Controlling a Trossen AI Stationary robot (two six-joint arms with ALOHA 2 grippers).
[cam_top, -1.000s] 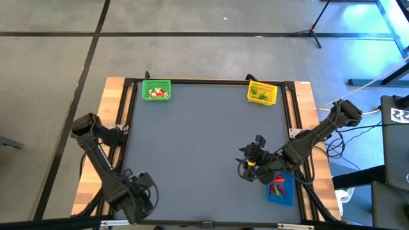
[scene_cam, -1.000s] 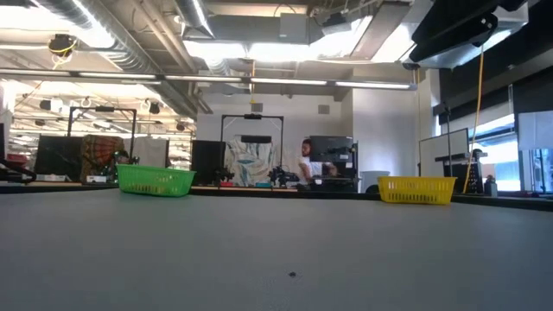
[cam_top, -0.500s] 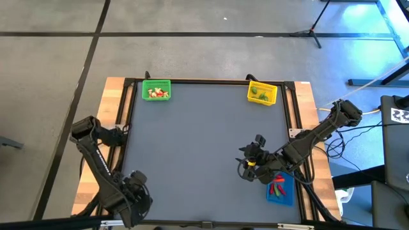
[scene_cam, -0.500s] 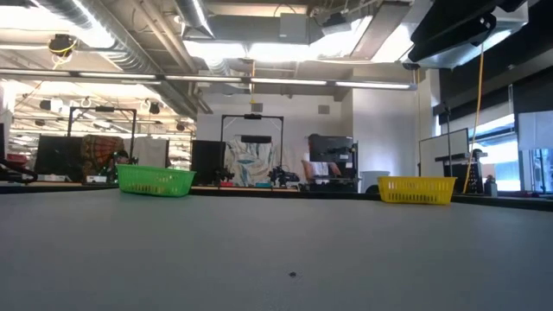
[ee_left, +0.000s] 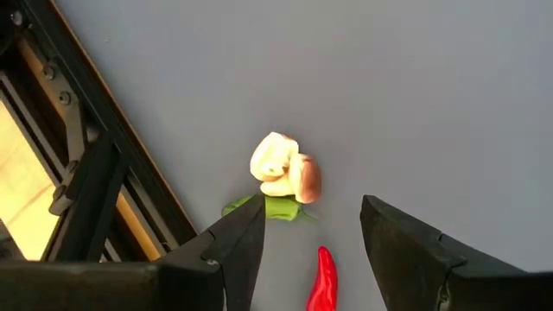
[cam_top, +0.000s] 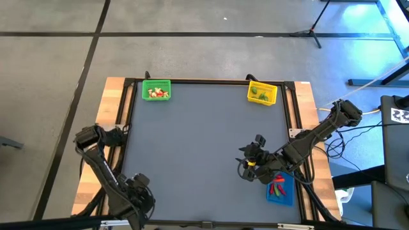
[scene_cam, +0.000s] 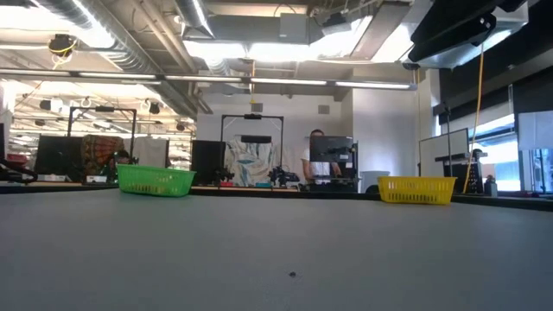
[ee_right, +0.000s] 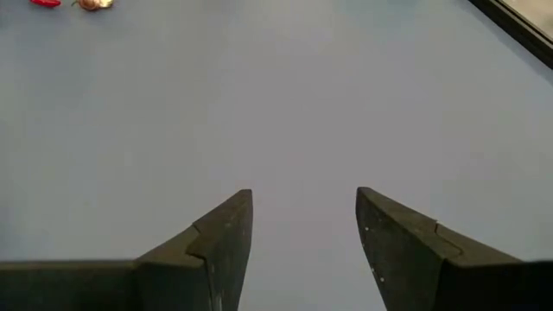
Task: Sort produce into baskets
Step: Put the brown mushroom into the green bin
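My left gripper (cam_top: 136, 197) is open near the table's near left corner. In the left wrist view (ee_left: 311, 238) its fingers stand on either side of a red chili piece (ee_left: 324, 281), without touching it. Just beyond lie a small green piece (ee_left: 270, 207) and a beige mushroom piece (ee_left: 285, 168), all resting on the grey table. My right gripper (cam_top: 248, 165) is open and empty over bare table (ee_right: 302, 216), beside the blue basket (cam_top: 280, 189). The green basket (cam_top: 156, 89) and the yellow basket (cam_top: 262, 93) stand at the far edge, with pieces in them.
The table's black frame and wooden border (ee_left: 78, 173) run close beside the loose pieces. The blue basket holds red pieces (cam_top: 277, 188). The middle of the grey table (cam_top: 198, 140) is open room. A person (scene_cam: 318, 160) stands in the room behind.
My left arm has folded lower, its elbow moving toward the table's near edge, while its gripper has stayed near the near left corner. My right arm has kept still.
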